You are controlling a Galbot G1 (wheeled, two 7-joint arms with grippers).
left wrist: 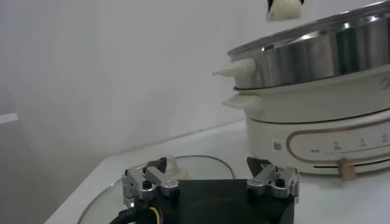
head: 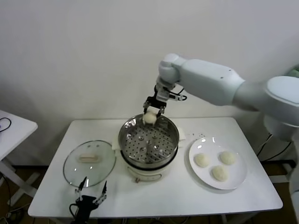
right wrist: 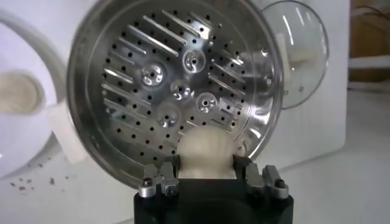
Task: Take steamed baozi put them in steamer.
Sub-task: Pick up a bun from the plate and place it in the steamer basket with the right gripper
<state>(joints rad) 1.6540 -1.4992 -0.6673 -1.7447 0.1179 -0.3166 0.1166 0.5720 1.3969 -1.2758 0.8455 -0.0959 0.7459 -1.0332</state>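
Cream-white dough shows between the fingers of the right gripper (head: pixel 152 113), which is clamped on one steamed baozi (head: pixel 149 118) and holds it above the far rim of the steamer (head: pixel 128 140). Directly below the pincer lies the perforated steel floor, with no bun on it, so I judge the bun is held high to pass over the rim before it goes down. To the pincer's right side, well apart, three more baozi (head: pixel 202 160) wait on the white plate (head: pixel 236 179). The glass lid (head: pixel 89 161) lies off the pot, leaving the basket open. The left gripper (head: pixel 91 190) rests low beside this lid, its fingers spread apart, idle.
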